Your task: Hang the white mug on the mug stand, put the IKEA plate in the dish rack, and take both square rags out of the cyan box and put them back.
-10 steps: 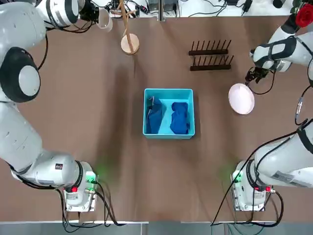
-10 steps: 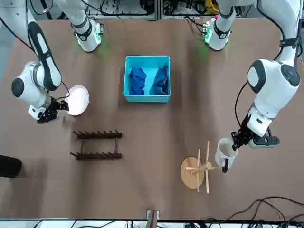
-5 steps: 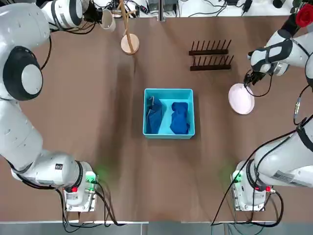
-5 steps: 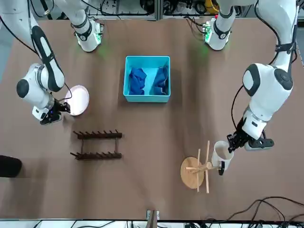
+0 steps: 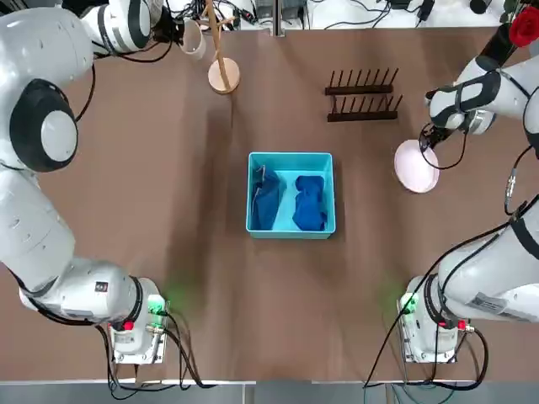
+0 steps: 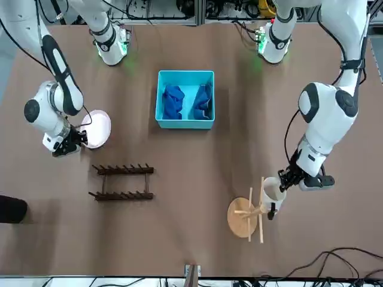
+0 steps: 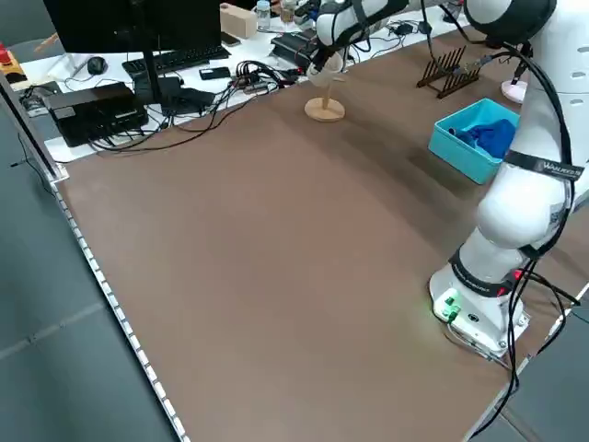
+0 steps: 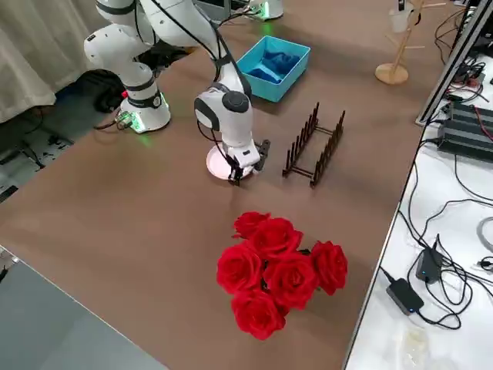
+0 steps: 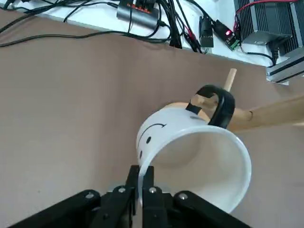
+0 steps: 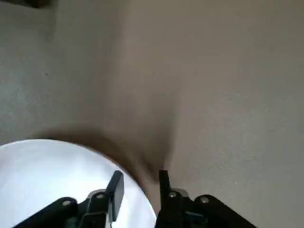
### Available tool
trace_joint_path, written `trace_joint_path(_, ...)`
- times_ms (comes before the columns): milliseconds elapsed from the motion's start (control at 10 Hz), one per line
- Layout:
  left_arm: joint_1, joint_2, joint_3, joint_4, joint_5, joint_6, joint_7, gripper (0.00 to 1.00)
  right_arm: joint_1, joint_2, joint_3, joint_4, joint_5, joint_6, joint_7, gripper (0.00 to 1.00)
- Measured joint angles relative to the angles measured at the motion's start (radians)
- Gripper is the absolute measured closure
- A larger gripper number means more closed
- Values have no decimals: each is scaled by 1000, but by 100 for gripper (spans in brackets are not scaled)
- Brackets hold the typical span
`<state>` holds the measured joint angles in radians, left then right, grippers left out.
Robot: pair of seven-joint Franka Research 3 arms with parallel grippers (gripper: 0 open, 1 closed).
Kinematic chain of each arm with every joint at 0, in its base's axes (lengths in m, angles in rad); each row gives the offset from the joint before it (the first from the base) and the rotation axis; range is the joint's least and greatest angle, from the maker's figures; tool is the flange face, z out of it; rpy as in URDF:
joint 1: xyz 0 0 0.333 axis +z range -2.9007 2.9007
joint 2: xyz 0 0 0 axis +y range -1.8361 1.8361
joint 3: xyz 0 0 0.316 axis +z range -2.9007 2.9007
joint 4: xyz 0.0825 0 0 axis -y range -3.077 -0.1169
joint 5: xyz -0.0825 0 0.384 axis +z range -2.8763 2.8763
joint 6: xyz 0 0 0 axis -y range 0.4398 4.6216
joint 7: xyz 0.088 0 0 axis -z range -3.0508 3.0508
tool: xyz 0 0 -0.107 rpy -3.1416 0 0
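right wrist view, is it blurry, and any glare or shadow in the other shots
Right wrist view: soft and smeared, the IKEA plate edge hazy, a dark shadow beside it. Top view: green base lights cast glows on the table. Left wrist view: the white mug is sharp, no glare.

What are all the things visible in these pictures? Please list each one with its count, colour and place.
white mug: one, off-white, held tilted at the mug stand's peg.
mug stand: one, light wood, far left of table.
dish rack: one, dark brown, far right.
IKEA plate: one, pinkish white, flat near the rack.
cyan box: one, table middle.
square rags: two, dark blue, inside the box.
roses: one bunch, red, right edge.
left pincer: shut on the mug's rim.
right pincer: astride the plate's edge.
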<state>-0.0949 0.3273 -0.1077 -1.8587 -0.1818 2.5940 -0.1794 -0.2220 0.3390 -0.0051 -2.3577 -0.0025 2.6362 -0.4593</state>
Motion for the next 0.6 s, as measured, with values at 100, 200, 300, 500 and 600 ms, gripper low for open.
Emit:
trace_joint_path(100,0,1,-3,1,0,1,-8,81,0,0,0,0,0,0,-1,82)
trace_joint_path(200,0,1,-4,5,0,2,-18,64,0,-5,1,1,0,-1,-1,96)
trace_joint_path(300,-1,1,-4,9,0,2,-21,47,0,-12,1,1,0,-6,-6,96)
trace_joint_path(500,1,1,-4,16,0,2,-22,19,0,-13,2,8,0,-18,-30,97)
trace_joint_path(600,3,1,-4,22,0,2,-22,9,0,-21,2,30,0,-63,-53,97)
